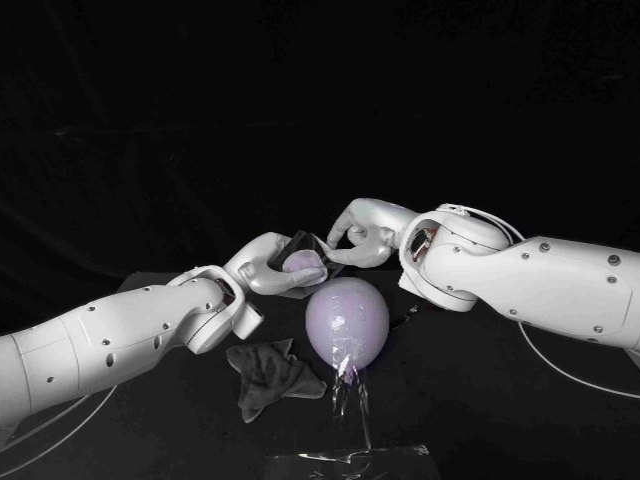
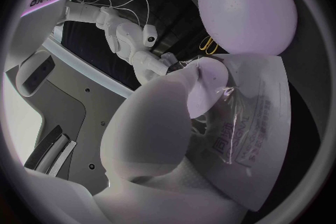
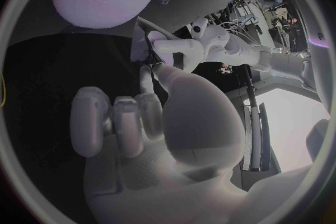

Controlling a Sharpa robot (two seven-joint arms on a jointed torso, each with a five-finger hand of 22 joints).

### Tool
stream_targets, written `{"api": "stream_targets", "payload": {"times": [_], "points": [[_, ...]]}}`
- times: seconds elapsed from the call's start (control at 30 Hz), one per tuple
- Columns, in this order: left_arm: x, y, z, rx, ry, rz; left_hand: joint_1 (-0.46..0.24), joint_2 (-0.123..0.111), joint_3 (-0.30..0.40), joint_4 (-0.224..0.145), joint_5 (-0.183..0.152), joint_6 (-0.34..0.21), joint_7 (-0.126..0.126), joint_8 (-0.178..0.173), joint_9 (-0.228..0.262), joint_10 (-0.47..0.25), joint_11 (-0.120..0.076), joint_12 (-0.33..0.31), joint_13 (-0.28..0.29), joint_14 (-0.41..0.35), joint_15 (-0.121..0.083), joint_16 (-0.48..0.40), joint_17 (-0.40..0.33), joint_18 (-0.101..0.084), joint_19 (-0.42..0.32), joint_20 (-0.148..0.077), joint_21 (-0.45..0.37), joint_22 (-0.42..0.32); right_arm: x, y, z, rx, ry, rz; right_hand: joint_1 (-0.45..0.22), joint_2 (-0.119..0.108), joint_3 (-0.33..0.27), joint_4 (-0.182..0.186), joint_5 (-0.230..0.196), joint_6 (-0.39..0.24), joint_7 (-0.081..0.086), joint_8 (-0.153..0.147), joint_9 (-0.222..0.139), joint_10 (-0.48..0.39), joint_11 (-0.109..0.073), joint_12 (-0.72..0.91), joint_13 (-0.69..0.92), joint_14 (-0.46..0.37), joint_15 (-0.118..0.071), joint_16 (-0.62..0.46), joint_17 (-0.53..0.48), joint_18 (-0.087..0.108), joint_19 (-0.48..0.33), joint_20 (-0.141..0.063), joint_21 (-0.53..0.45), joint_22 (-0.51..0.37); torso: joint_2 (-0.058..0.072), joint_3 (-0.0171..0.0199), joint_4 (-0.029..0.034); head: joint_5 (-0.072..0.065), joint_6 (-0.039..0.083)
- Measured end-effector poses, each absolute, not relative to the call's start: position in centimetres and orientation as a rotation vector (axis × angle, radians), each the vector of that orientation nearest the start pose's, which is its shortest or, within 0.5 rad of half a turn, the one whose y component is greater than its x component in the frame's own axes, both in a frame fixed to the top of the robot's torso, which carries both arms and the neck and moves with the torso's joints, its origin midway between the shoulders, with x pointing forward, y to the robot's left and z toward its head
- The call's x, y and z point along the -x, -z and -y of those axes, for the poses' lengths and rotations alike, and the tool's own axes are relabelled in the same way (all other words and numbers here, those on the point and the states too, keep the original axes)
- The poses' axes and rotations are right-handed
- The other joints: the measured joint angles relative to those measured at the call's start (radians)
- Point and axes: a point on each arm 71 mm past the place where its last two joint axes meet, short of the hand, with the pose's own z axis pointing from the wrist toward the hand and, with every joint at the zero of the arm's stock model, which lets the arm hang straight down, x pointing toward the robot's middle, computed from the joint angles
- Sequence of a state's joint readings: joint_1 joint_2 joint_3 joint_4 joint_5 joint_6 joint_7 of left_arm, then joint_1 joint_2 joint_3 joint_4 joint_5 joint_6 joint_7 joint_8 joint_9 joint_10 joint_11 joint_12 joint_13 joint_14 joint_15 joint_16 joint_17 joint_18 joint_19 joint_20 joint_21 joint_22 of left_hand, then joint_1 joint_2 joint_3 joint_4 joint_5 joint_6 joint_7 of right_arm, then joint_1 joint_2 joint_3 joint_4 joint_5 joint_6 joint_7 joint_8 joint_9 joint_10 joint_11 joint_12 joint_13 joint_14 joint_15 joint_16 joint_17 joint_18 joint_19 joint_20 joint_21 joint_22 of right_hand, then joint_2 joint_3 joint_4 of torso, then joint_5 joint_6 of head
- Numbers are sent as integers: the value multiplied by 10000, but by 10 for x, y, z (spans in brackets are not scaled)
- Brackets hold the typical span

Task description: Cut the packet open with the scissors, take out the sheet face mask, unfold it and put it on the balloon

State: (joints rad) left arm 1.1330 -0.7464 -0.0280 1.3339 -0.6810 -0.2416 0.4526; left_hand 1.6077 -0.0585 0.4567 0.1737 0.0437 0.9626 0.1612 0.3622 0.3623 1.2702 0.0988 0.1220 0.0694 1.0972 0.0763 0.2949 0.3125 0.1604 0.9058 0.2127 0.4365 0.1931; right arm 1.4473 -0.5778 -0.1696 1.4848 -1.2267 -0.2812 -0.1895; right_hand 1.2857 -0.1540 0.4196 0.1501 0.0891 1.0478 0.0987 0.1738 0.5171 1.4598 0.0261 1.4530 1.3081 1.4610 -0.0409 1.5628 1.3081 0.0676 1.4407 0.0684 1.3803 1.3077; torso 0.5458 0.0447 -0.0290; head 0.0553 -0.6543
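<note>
My left hand [image 1: 277, 272] holds the face-mask packet [image 1: 303, 246] up behind the balloon [image 1: 349, 318], thumb pressed on its front. The left wrist view shows the pale printed packet [image 2: 255, 134] under my left hand [image 2: 161, 140], with the balloon [image 2: 245, 3] beyond it. My right hand [image 1: 356, 235] is at the packet's far edge. Its thumb and index finger pinch that edge. The pale purple balloon stands upright on a clear stand [image 1: 352, 430].
A crumpled grey cloth [image 1: 270, 375] lies on the black table to the left of the balloon's base. Yellow loops [image 2: 208, 45], perhaps scissor handles, lie on the table beyond the balloon. A white cable [image 1: 580, 375] trails under my right arm.
</note>
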Motion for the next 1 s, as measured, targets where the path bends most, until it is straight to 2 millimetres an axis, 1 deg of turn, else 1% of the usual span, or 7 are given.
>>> {"api": "stream_targets", "payload": {"times": [0.47,0.53,0.57,0.67,0.73,0.83,1.0], "points": [[-502,207,-192,3548,13767,-15691,-10,-18,-1,0,-24,-1,-2,32,-6,-15,15,-1,0,0,0,0,10,-2,0,0,0,20,-501,118,77,2276,-7697,-17008,3,4,85,-85,59,55,10,80,23,-5,-6,-35,-9,-1,1,-26,-8,1,-1,0,40,3,6,-6,0,-36,12],[-502,207,-191,3537,13780,-15695,-10,-18,-1,-1,-28,-1,-2,33,-6,-16,16,-1,0,0,0,0,10,-5,1,1,0,19,-501,118,77,2300,-7696,-17008,141,143,187,-181,47,188,-42,160,59,19,-30,-17,-8,-1,1,-12,-8,1,3,-5,40,3,6,-2,0,-44,12],[-502,207,-190,3533,13786,-15698,-11,-19,-2,-1,-19,-2,-2,33,-6,-16,16,-2,0,0,0,0,10,-65,1,1,0,19,-501,118,76,2305,-7697,-17008,341,342,407,-252,-80,287,-139,274,106,52,-102,37,-8,7,-7,7,-8,0,43,-45,57,2,6,0,0,-45,12],[-502,206,-189,3528,13796,-15712,-22,-31,17,-19,9,-2,-2,32,-6,-17,17,-2,-1,0,0,0,17,-66,-37,36,39,44,-502,118,76,2302,-7703,-16993,488,498,701,-355,-176,348,-202,396,171,69,-188,63,-8,53,-99,20,-8,0,98,-101,82,0,5,-1,0,-53,5],[-502,206,-189,3524,13803,-15718,-28,-26,29,-31,9,-3,-2,32,-6,-18,18,-3,-2,0,0,-1,23,-67,-73,0,39,61,-501,118,76,2295,-7730,-16970,434,810,1066,-412,-232,363,-221,507,205,68,-188,79,-7,42,-147,22,-7,-1,109,-113,82,-2,5,4,0,-59,3],[-503,205,-188,3513,13816,-15716,-70,-11,29,-31,9,-3,-2,32,-6,-34,34,-5,-3,-77,-9,0,40,-67,-181,32,119,113,-501,117,77,2238,-7809,-16897,394,903,1412,-467,-280,351,-245,681,269,68,-188,123,-4,43,-148,23,-6,-2,145,-150,124,-5,3,6,0,-63,3],[-503,203,-188,3520,13866,-15669,-180,-41,-42,-102,9,-317,128,-225,-43,-80,80,-23,-5,-131,10,2,82,-67,-337,49,196,180,-498,116,81,2072,-7995,-16664,290,1011,1682,-450,-356,331,-261,688,270,67,-188,123,-2,42,-147,23,1,-2,146,-151,124,-4,2,12,0,-74,38]]}}
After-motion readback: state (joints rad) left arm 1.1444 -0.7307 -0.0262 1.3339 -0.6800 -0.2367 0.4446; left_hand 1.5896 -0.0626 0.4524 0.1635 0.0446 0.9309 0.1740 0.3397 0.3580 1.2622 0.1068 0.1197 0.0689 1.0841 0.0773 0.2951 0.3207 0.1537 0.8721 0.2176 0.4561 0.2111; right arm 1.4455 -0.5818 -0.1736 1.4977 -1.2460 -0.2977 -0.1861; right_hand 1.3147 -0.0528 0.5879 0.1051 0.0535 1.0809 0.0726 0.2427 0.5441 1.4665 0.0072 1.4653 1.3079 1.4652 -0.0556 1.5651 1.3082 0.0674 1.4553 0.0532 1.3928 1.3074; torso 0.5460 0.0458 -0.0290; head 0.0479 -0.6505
